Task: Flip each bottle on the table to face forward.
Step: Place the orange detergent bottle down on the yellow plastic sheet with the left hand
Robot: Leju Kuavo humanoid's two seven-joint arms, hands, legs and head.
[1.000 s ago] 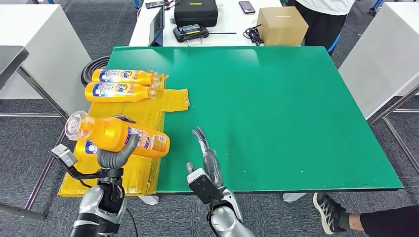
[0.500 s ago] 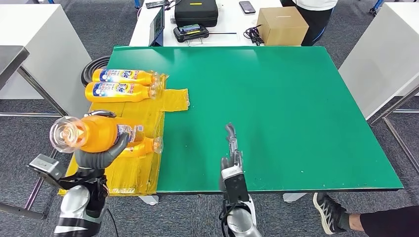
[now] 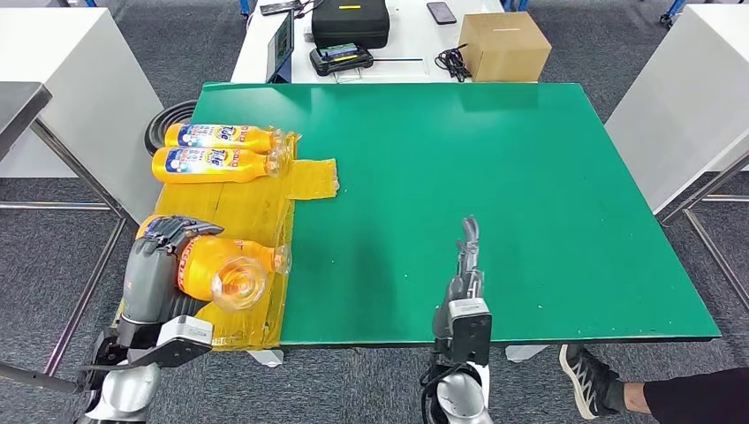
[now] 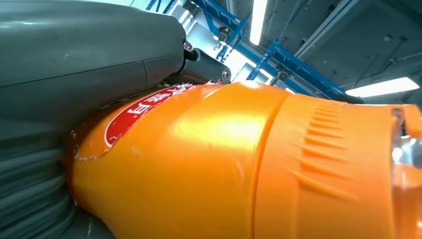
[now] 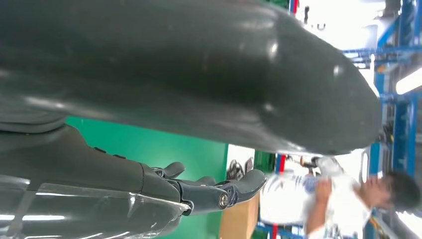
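Left hand [image 3: 157, 265] grips the orange bottle [image 3: 216, 269] off the worktop's [image 3: 530, 177] near-left corner; right hand [image 3: 465, 256] hovers flat, empty-fingered.

Green table [image 3: 495, 177]: yellow sheet [image 3: 256, 208] at left edge, two bottles [image 3: 216, 152] lying on it, possibly a third.

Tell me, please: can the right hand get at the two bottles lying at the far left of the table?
Probably not easily. The right hand hovers open mid-table, while the two bottles lie far across; bare green table lies between.

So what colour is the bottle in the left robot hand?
Orange bottle, seen best in the left wrist view.
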